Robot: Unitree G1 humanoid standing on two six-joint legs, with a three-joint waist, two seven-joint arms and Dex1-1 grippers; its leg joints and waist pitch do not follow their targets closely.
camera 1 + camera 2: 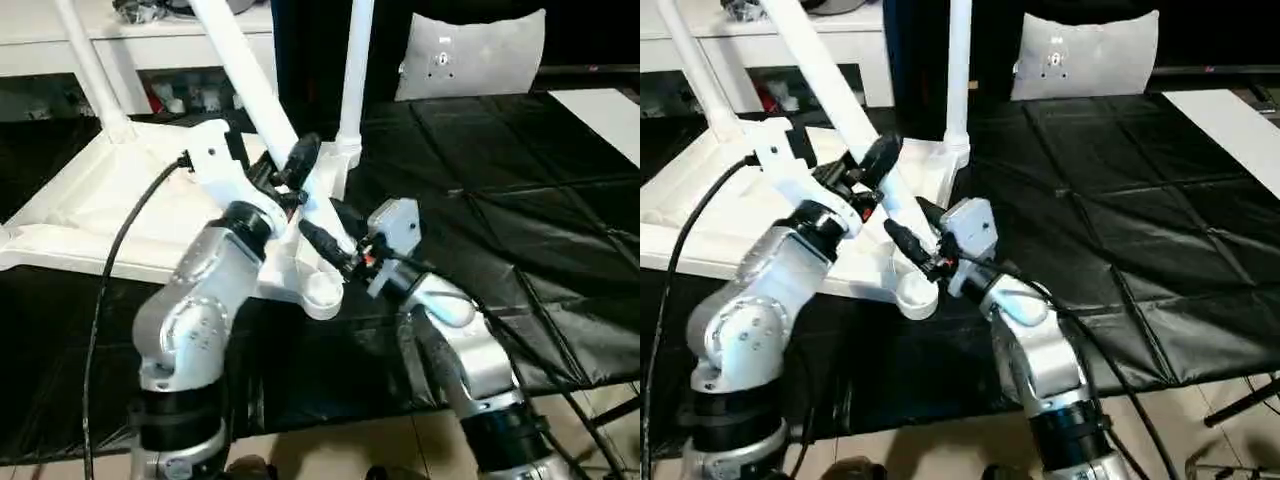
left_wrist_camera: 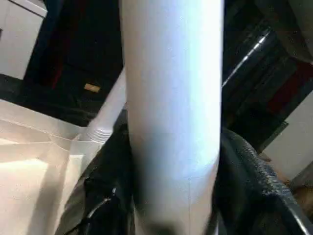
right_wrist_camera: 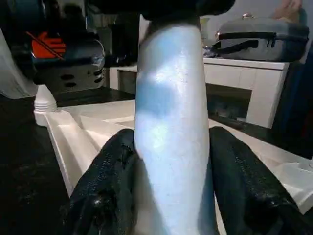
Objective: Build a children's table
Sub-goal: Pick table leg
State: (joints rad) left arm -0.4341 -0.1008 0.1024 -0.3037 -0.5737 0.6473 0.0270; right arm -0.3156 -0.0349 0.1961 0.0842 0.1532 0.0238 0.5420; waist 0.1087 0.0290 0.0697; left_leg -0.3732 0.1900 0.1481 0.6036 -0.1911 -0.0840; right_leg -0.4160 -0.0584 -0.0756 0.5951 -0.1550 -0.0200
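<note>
Tabletop (image 1: 90, 215) lies ribbed underside up on the black-covered counter (image 1: 520, 230). Slanted leg (image 1: 245, 75) is above the near corner socket (image 1: 322, 290). Left tool (image 1: 290, 168) and right tool (image 1: 325, 232) both clasp this leg.

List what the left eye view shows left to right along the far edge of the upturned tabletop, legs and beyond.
Far-left leg standing in its socket → tilted leg held by both tools → upright leg in the far-right socket → grey cushion on the black mat.
</note>
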